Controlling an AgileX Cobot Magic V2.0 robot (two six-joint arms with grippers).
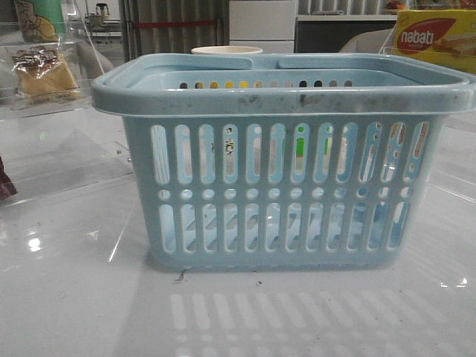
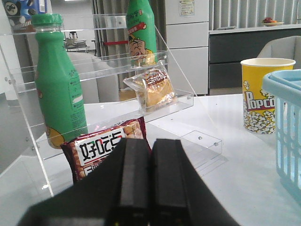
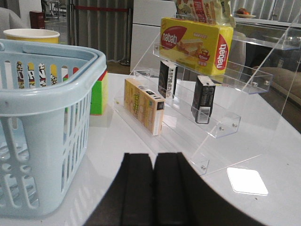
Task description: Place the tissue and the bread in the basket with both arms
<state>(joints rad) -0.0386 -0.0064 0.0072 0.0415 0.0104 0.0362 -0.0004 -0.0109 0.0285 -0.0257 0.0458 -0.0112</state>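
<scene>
The light-blue basket point(image 1: 282, 186) stands in the middle of the table and also shows in the left wrist view point(image 2: 288, 136) and the right wrist view point(image 3: 42, 99). The bread point(image 1: 46, 74) in its clear wrapper lies on the acrylic shelf at the left, ahead of my left gripper point(image 2: 150, 141), which is shut and empty. The tissue point(image 3: 203, 100), a small black pack with a grey part, stands on the acrylic shelf at the right, ahead of my right gripper point(image 3: 154, 155), which is shut and empty. Neither gripper shows in the front view.
The left shelf point(image 2: 188, 96) also holds green bottles point(image 2: 59, 84) and a red snack bag point(image 2: 106, 143). A popcorn cup point(image 2: 263, 94) stands behind the basket. The right shelf point(image 3: 225, 125) holds a nabati box point(image 3: 195, 42), a second dark pack point(image 3: 167, 79) and a yellow carton point(image 3: 143, 110).
</scene>
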